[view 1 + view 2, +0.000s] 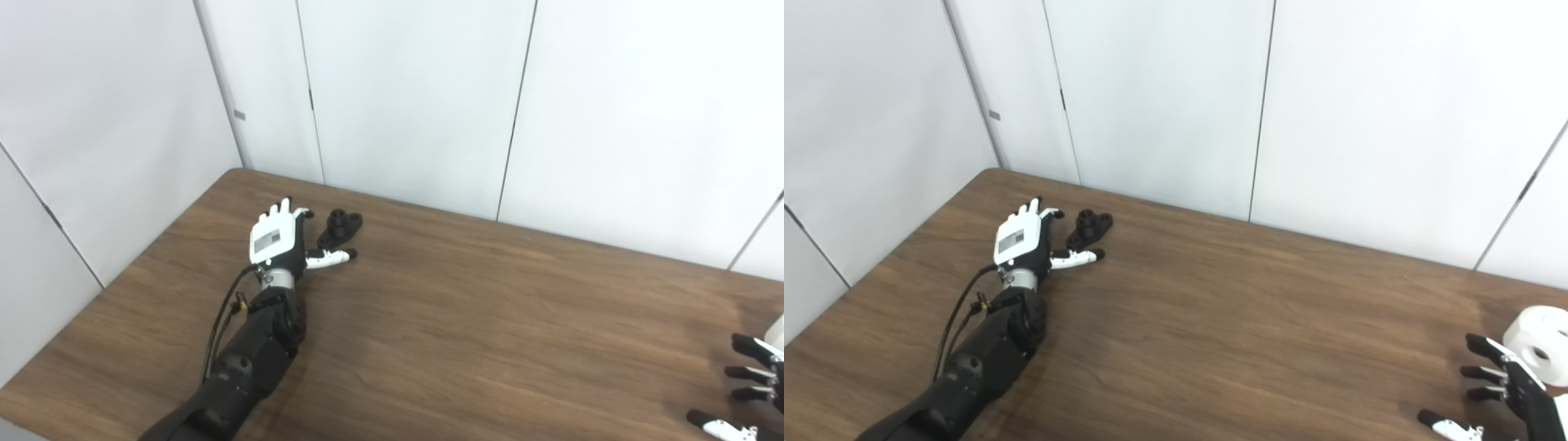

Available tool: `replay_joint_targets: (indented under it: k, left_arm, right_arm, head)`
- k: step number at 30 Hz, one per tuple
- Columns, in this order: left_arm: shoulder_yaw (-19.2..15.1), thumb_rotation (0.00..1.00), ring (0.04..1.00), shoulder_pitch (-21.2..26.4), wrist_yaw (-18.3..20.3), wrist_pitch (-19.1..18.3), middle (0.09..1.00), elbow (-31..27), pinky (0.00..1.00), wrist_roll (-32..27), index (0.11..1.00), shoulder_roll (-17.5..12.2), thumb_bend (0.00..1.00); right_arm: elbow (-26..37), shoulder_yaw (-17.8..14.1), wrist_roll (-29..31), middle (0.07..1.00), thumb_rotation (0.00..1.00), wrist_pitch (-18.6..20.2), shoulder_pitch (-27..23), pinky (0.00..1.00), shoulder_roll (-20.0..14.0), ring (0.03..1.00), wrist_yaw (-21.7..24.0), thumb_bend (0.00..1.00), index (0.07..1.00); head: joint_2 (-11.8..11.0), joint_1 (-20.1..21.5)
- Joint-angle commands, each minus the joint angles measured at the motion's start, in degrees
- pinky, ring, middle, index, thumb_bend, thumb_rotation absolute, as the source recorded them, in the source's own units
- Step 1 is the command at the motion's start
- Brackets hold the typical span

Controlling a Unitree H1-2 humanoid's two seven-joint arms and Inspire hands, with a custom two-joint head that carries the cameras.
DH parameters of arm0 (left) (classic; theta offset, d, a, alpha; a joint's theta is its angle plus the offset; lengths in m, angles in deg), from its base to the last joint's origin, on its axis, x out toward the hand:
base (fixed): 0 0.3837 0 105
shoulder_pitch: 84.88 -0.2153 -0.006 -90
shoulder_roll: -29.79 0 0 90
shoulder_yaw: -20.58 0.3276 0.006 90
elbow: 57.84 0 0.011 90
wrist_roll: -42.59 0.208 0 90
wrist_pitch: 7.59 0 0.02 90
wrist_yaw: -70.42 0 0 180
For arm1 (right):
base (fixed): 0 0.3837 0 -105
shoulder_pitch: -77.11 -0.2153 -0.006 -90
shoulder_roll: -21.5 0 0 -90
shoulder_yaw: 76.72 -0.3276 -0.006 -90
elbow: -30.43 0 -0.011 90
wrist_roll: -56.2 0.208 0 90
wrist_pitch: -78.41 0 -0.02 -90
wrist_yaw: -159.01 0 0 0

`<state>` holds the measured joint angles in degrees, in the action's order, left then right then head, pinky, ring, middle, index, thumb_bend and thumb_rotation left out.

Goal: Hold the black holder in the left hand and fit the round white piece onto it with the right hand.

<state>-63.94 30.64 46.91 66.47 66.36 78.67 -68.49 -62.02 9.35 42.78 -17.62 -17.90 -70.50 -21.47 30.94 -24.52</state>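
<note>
The black holder [340, 228] lies on the brown table [465, 318] near its far left corner. My left hand [280, 241] rests palm down just left of the holder, open, its thumb stretched out below the piece and its fingers beside it. The round white piece [1540, 344] with a centre hole sits at the table's right side, shown more fully in the right eye view. My right hand [1507, 392] hovers just left of and below the white piece, open with fingers spread, holding nothing.
White wall panels [416, 98] rise directly behind the table's far edge. The table's left edge [92, 306] runs close to my left arm.
</note>
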Motion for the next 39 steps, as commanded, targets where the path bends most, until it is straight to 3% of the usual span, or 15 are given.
replay_joint_targets:
  k: [1, 7, 15, 32, 39]
  left_arm:
    - [-1.5, 0.28, 1.000, 1.9, -0.4, 2.2, 1.000, 0.8, 1.00, -2.9, 0.746, 0.9, 0.96]
    - [-5.7, 0.25, 1.000, 3.0, 2.9, 4.5, 0.989, 1.7, 0.97, -11.7, 0.676, 3.2, 0.90]
    - [-8.0, 0.25, 1.000, 3.5, 4.2, 5.5, 0.981, 2.5, 0.96, -17.2, 0.665, 5.4, 0.88]
    - [-7.6, 0.20, 1.000, 3.7, 1.5, 7.6, 0.990, 5.9, 0.90, -16.9, 0.678, 6.6, 0.88]
    - [-5.5, 0.17, 1.000, 3.6, -4.5, 7.0, 0.985, 7.7, 0.95, -12.1, 0.692, 6.4, 0.90]
  right_arm:
    - [1.5, -0.8, 0.3, 0.823, 0.10, 1.2, 0.3, 0.55, -1.4, 0.700, 0.4, 0.76, 0.801]
    - [1.9, -0.7, -0.1, 0.820, 0.09, 1.1, 0.5, 0.55, -1.2, 0.695, 0.0, 0.75, 0.795]
    - [1.7, -0.7, -0.2, 0.813, 0.08, 0.6, 0.4, 0.54, -1.2, 0.687, -0.2, 0.74, 0.789]
    - [4.9, -0.9, -0.1, 0.811, 0.09, 3.8, 1.4, 0.54, -1.2, 0.687, 0.4, 0.71, 0.788]
    - [5.5, -1.0, 0.0, 0.813, 0.08, 4.3, 1.5, 0.55, -1.5, 0.690, 0.5, 0.71, 0.791]
  head:
    - [0.1, 0.1]
    - [0.5, 0.5]
    - [0.7, 0.5]
    - [1.7, 0.9]
    - [2.0, 0.8]
